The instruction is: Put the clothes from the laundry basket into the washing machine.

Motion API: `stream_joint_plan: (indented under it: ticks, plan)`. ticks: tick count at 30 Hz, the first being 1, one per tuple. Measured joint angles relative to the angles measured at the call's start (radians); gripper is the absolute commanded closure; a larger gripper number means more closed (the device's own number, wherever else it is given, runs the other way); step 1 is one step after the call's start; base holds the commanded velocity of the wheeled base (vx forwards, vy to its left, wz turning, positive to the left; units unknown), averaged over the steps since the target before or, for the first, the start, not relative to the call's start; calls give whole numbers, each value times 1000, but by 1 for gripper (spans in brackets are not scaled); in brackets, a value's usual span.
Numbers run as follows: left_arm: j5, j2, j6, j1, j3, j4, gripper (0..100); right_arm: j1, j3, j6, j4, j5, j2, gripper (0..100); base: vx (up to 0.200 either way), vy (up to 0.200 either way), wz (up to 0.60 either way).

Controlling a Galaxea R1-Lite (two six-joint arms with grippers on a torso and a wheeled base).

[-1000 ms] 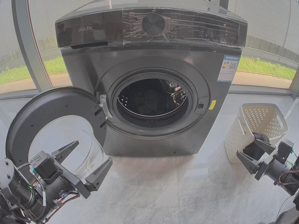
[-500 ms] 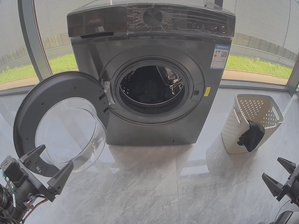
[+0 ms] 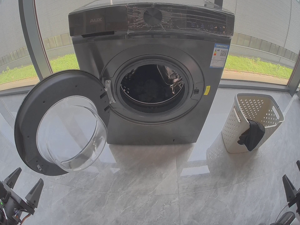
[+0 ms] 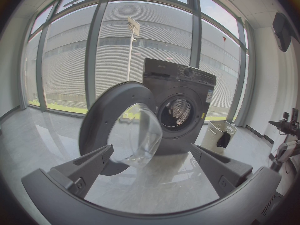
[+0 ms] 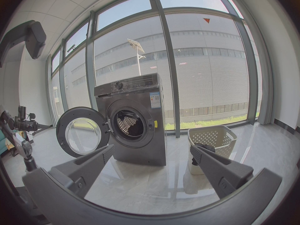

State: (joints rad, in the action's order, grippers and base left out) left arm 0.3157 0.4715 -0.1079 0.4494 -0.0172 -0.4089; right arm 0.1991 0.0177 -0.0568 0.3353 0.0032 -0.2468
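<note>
- Washer (image 3: 150,47) is standing with its door (image 3: 59,122) swung wide open toward the robot's left. The drum (image 3: 152,86) mouth is showing unobstructed.
- It is dark inside the drum, so I cannot tell whether any cloth is lying there.
- Basket (image 3: 232,125) is sitting on the floor (image 3: 156,185) just beside the washer, on the robot's right.
- One dark garment (image 3: 251,135) is draping over the basket's near rim — part inside, part hanging down the outer wall.
- Left gripper (image 3: 26,180) is hovering low, near the door's lower edge but apart from it. Its fingers (image 4: 90,163) are spread and holding nothing.
- Right gripper (image 5: 151,148) is hovering low on the right, well apart from the basket. Its fingers (image 5: 218,169) are spread and empty.
- Step in hand, as I am judging it: drawing both arms back from the washer and the basket, with the right arm being the nearer one to the garment.
- Picking up the garment well:
  - coming down over the bunched part at the rim
  - pinching cloth alone, not the plastic edge
  - lifting straight up so the hanging tail is clearing the wall — the basket is looking light and may tip or drag
- For the drop, pushing well past the drum's lip before letting go, so nothing is trailing out.
- Left arm should be keeping off the door, since a nudge could swing it shut.
</note>
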Motion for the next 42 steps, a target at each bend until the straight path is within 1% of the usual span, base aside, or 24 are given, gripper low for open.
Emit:
stream_joint_plan:
  ticks: [2, 6, 9, 11, 12, 14, 15, 17, 20, 23, 24, 25, 27, 29, 30, 32, 34, 36, 38, 40, 41, 42]
  plan:
    - [-1, -49, 0, -41, 0, 33, 0, -11, 0, -1, -30, 3, 36, 0, 0, 0, 0]
    - [-5, -143, 24, -139, 0, 91, 0, -29, 0, -5, -69, 5, 94, 0, 0, 0, 0]
    - [-22, -211, 35, -191, -1, 161, 0, -37, 0, -6, -84, 1, 119, 0, 0, 0, 0]
    - [-40, -248, 35, -217, 0, 233, 0, -42, 0, -6, -97, -9, 128, 0, 0, 0, 0]
    - [-51, -271, 31, -232, 0, 278, 0, -48, 0, -6, -106, -17, 133, 0, 0, 0, 0]
    - [-67, -302, 16, -254, 0, 328, 0, -64, 0, -6, -119, -29, 139, 0, 0, 0, 0]
    - [-73, -317, 9, -265, 0, 341, 0, -74, 0, -7, -125, -35, 142, 0, 0, 0, 0]
    - [-78, -336, 4, -286, 0, 346, 0, -87, 0, -9, -135, -44, 145, 0, 0, 0, 0]
    - [-74, -359, 15, -333, 0, 346, 0, -98, 0, 0, -135, -50, 149, 0, 0, 0, 0]
    - [-87, -376, 23, -373, 0, 346, 0, -128, 0, 21, -146, -38, 156, 0, 0, 0, 0]
    - [-101, -381, 23, -382, 0, 346, 0, -144, 0, 28, -154, -29, 160, 0, 0, 0, 0]
    - [-126, -388, 23, -391, 0, 346, 0, -164, 0, 34, -165, -19, 166, 0, 0, 0, 0]
    - [-195, -402, 23, -406, 0, 348, 0, -194, 0, 41, -196, -13, 177, 0, 0, 0, 0]
    - [-267, -418, 25, -419, 0, 350, 0, -209, 0, 44, -257, -9, 188, 0, 0, 0, 0]
    - [-290, -424, 26, -423, 0, 351, 0, -212, 0, 45, -281, -8, 194, 0, 0, 0, 0]
    - [-306, -436, 31, -431, 0, 352, 0, -214, 0, 49, -304, -5, 203, 0, 0, 0, 0]
    - [-291, -444, 35, -436, 0, 353, 0, -214, 0, 63, -319, 0, 211, 0, 0, 0, 0]
    - [-255, -449, 35, -442, 0, 355, 0, -211, 0, 79, -334, 7, 219, 0, 0, 0, 0]
    - [-219, -453, 40, -444, 0, 357, 0, -208, 0, 80, -335, 10, 224, 0, 0, 0, 0]
    - [-199, -455, 63, -448, 0, 364, 0, -206, 0, 77, -335, 11, 227, 0, 0, 0, 0]
    - [-196, -457, 77, -449, 0, 365, 0, -205, 0, 74, -335, 11, 229, 0, 0, 0, 0]
    - [-197, -457, 83, -449, 0, 367, 0, -205, 0, 74, -335, 11, 230, 0, 0, 0, 0]
